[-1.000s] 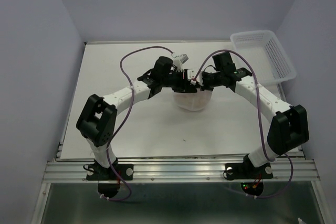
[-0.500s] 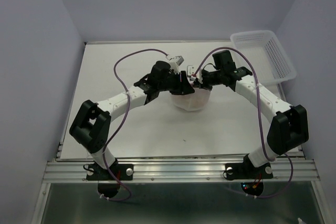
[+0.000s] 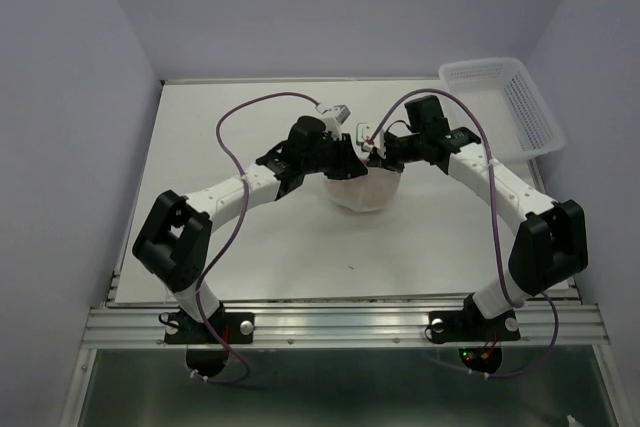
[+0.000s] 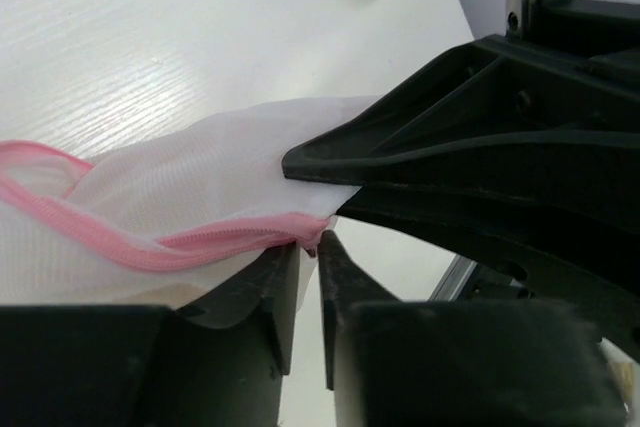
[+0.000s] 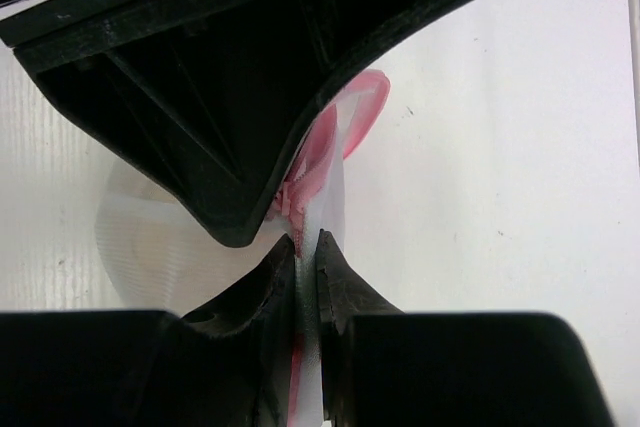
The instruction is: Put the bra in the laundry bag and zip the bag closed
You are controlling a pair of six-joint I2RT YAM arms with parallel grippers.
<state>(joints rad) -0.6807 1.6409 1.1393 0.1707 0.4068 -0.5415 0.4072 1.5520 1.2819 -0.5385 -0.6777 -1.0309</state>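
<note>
The laundry bag [image 3: 366, 191], a white mesh pouch with a pink zipper band [image 4: 150, 251], sits mid-table between both grippers. My left gripper [image 3: 350, 159] is shut on the end of the pink band at the bag's rim; in the left wrist view its tips [image 4: 310, 241] pinch that end. My right gripper [image 3: 376, 155] is shut on the mesh and pink band [image 5: 350, 127] right beside it, tips [image 5: 307, 239] nearly touching the left gripper's. The bra is hidden; only a faint beige tint shows through the mesh [image 4: 90, 292].
A rigid white slotted basket [image 3: 500, 102] stands at the table's back right corner. The white table [image 3: 250, 247] has its near edge at a metal rail [image 3: 340, 322]. Purple cables arc above both arms.
My left arm has swung its elbow outward to the left and its gripper has stayed nearly in place at the bag's rim, beside the right gripper. The right arm and the bag have barely moved.
</note>
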